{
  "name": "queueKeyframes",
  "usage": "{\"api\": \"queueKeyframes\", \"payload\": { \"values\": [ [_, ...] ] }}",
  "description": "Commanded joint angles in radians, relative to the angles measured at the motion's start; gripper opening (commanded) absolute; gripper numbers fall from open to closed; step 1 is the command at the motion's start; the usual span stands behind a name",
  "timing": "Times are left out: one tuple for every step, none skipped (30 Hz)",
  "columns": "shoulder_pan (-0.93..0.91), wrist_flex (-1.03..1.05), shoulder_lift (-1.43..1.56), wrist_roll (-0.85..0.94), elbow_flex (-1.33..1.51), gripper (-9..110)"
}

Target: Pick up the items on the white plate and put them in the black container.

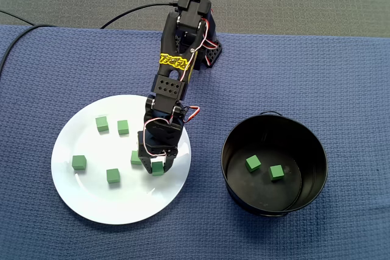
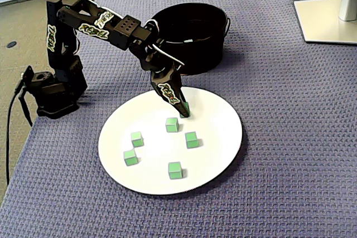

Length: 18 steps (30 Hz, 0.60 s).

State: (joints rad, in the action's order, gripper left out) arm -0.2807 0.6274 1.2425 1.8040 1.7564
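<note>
The white plate (image 1: pixel 91 202) (image 2: pixel 217 154) holds several small green cubes, such as one cube (image 1: pixel 113 176) near its front and another (image 2: pixel 172 125) close to the arm. My black gripper (image 1: pixel 156 170) (image 2: pixel 184 111) points down at the plate's right part in the first fixed view. Its fingers are closed on either side of one green cube (image 1: pixel 158 168) (image 2: pixel 186 106), which sits at plate level and is partly hidden by a finger in the second fixed view. The black container (image 1: pixel 234 178) (image 2: pixel 192 54) stands beside the plate, with two green cubes (image 1: pixel 253 163) (image 1: pixel 276 173) inside.
Everything sits on a blue woven cloth (image 1: pixel 341 77). The arm's base (image 2: pixel 53 93) is at the cloth's edge, with a cable (image 1: pixel 131 11) running off it. A white monitor stand (image 2: pixel 326 18) is in the far corner.
</note>
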Motion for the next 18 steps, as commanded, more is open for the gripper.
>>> {"api": "queueKeyframes", "payload": {
  "values": [
    [-0.018, -0.011, 0.057, -0.092, 0.005, 0],
    [-0.021, -0.011, 0.089, -0.124, -0.009, 0],
    [-0.029, -0.011, 0.124, -0.158, -0.026, 0],
    [-0.037, -0.011, 0.167, -0.192, -0.044, 0],
    [-0.048, -0.011, 0.213, -0.224, -0.061, 0],
    [-0.058, -0.011, 0.262, -0.252, -0.075, 0],
    [-0.069, -0.011, 0.313, -0.282, -0.089, 0],
    [-0.078, -0.018, 0.365, -0.327, -0.101, 0],
    [-0.086, -0.023, 0.416, -0.37, -0.114, 0],
    [-0.089, -0.025, 0.465, -0.41, -0.127, 0],
    [-0.087, -0.031, 0.515, -0.449, -0.14, 0],
    [-0.078, -0.038, 0.565, -0.491, -0.149, 0],
    [-0.061, -0.038, 0.614, -0.534, -0.164, 0],
    [-0.04, -0.051, 0.66, -0.58, -0.176, 0],
    [-0.014, -0.077, 0.704, -0.627, -0.183, 0],
    [0.02, -0.109, 0.747, -0.66, -0.184, 0],
    [0.067, -0.156, 0.788, -0.675, -0.176, 0],
    [0.117, -0.227, 0.824, -0.699, -0.16, 0]
  ]
}}
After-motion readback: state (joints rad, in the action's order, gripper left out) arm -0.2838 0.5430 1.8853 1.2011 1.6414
